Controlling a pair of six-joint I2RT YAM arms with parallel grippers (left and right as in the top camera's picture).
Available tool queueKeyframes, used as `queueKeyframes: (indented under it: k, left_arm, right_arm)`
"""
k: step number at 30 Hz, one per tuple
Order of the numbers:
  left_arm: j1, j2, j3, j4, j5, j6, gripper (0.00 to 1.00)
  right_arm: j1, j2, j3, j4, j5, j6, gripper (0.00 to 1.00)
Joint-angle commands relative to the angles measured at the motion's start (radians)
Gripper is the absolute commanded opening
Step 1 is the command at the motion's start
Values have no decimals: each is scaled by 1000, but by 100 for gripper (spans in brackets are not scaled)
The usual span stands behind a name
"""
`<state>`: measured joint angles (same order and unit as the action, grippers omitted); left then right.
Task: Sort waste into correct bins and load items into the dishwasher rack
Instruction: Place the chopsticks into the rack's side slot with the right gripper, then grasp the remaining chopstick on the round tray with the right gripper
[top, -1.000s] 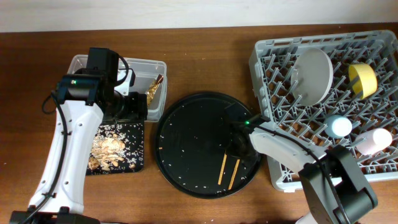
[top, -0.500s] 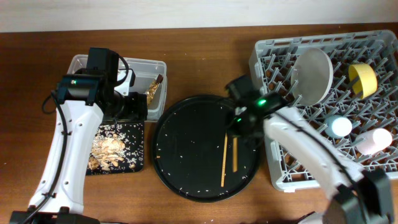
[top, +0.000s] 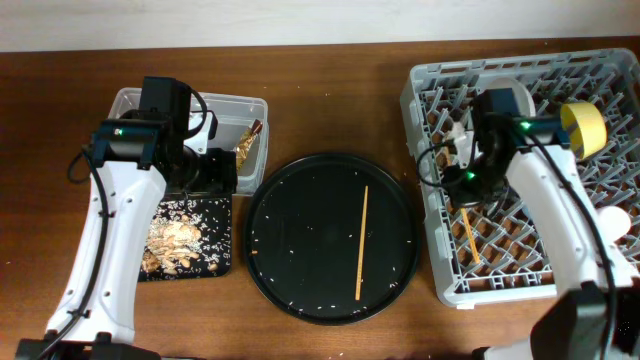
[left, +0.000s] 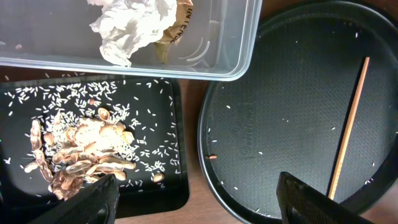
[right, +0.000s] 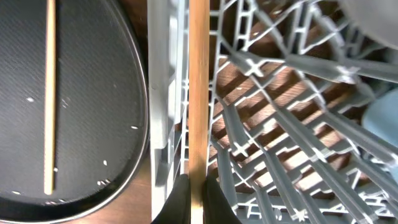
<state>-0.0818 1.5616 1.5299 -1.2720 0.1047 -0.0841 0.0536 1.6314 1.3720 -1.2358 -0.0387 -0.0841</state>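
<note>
One chopstick (right: 198, 93) is pinched in the right gripper (right: 198, 190) over the dishwasher rack (top: 437, 282) at the frame's right. The other chopstick (top: 362, 240) lies right of centre on the round black tray (top: 300, 230). The left gripper (left: 199, 194) hangs spread wide and empty.

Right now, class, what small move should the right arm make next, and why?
Probably lower a little and open the jaws. The right arm's jaws are shut on a chopstick held over the rack, just inside its wall, so it looks ready to drop in; the other chopstick lies on the round tray.
</note>
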Motion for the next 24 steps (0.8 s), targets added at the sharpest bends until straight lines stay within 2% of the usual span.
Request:
queueKeyframes:
  k: [1,2,3,5,8,12,16,24]
  left_arm:
    - [4,-10,8,0,10,-3,80]
    - [4,-10,8,0,11,-3,80]
    - [4,-10,8,0,10,-3,80]
    - [4,-10,8,0,11,-3,80]
    - [4,-10,8,0,11,-3,81]
    - [4,-10,8,0,11,-3,80]
    - [4,-10,8,0,10,-3,80]
    - [4,-10,8,-1,10,-3,80]
  right_arm:
    - [-3,46,-48,35,9,-38,5]
    - [-3,59,-52,48,9,-35,6]
    - [-3,63,-53,64,9,-35,13]
    - [-3,62,-48,77,9,-35,19]
    - [-3,58,-3,65,9,-10,40]
    - [7,8,105,32,-64,41,41]
    - [107,-35,127,38,-138,100,41]
    - [371,24,-104,246,-127,340,41]
